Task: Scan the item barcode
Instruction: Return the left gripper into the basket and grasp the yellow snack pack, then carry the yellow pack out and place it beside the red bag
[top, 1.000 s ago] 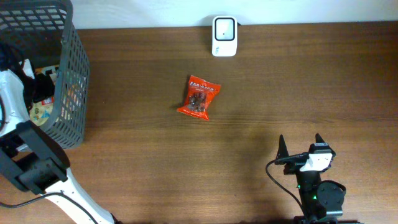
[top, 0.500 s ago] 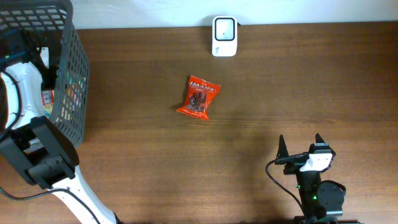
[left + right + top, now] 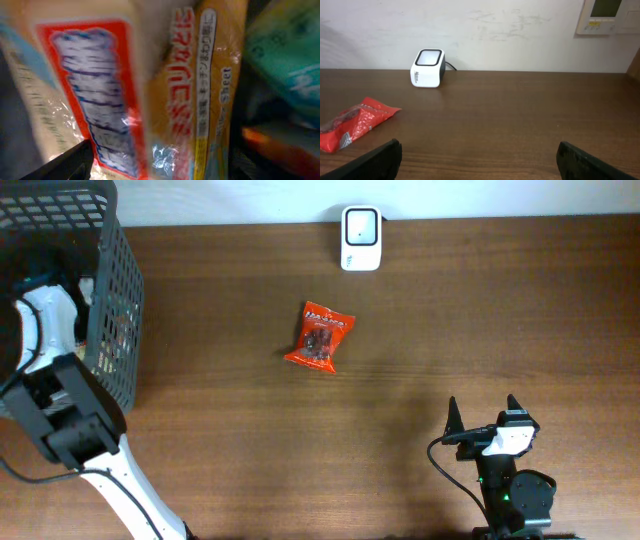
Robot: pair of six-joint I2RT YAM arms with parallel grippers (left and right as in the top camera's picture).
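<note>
**tabletop_tom:** so where's the red snack packet [image 3: 319, 337] sitting?

**yam_watcher:** flat on the wooden surface [image 3: 400, 380], about the middle, well apart from both arms. The white scanner [image 3: 360, 225] stands beyond it at the far edge, by the wall

**tabletop_tom:** and the arms?

**yam_watcher:** the right end effector [image 3: 483, 408] is at the near edge, fingers wide apart with nothing between them, its camera facing the scanner and packet. The left arm [image 3: 45, 340] reaches into the dark mesh basket [image 3: 115, 330] at the left edge

**tabletop_tom:** left end effector [image 3: 48, 278] apart or together?

**yam_watcher:** apart. Its wrist view shows two dark fingers at the bottom. The rest is blurry packs right up close: a red-and-white labelled one [image 3: 90, 100], an orange one with Japanese print [image 3: 200, 90], a teal one [image 3: 285, 55]
</note>
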